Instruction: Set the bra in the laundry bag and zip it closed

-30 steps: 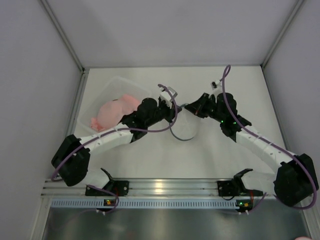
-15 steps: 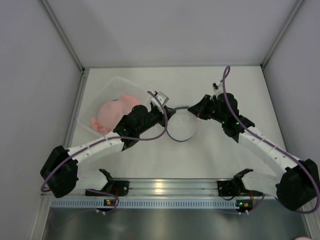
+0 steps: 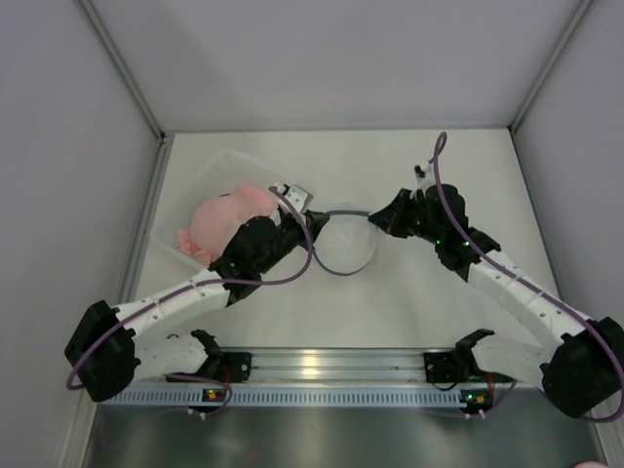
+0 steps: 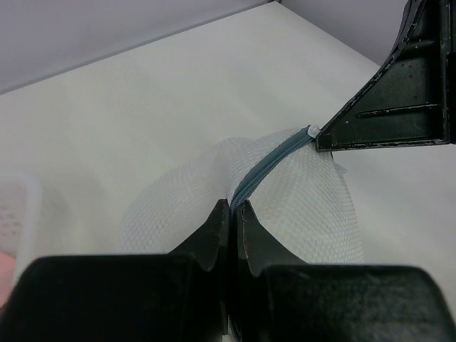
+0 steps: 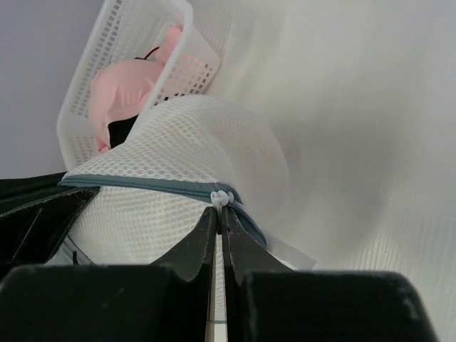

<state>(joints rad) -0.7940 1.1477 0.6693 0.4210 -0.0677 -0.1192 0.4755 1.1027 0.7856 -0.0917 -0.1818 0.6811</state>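
The laundry bag (image 3: 344, 246), a round white mesh pouch with a dark zipper rim, is held up above the table between both grippers. My left gripper (image 3: 312, 225) is shut on the zipper rim at the bag's left side; in the left wrist view (image 4: 234, 206) the jaws pinch the grey-blue zipper band (image 4: 274, 158). My right gripper (image 3: 374, 218) is shut on the white zipper pull (image 5: 223, 198) at the bag's right side. The zipper runs taut between the two grippers. The bag (image 5: 178, 149) bulges. The bra is hidden from view.
A clear perforated bin (image 3: 188, 209) at the left holds a pink cloth (image 3: 222, 216) and a black-and-red item (image 5: 121, 130). White walls enclose the table at the back and both sides. The right gripper's black finger (image 4: 388, 107) shows in the left wrist view.
My left gripper has moved left, holding the bag's rim. The bag has shifted slightly left and its zipper edge is now stretched straight between the grippers.
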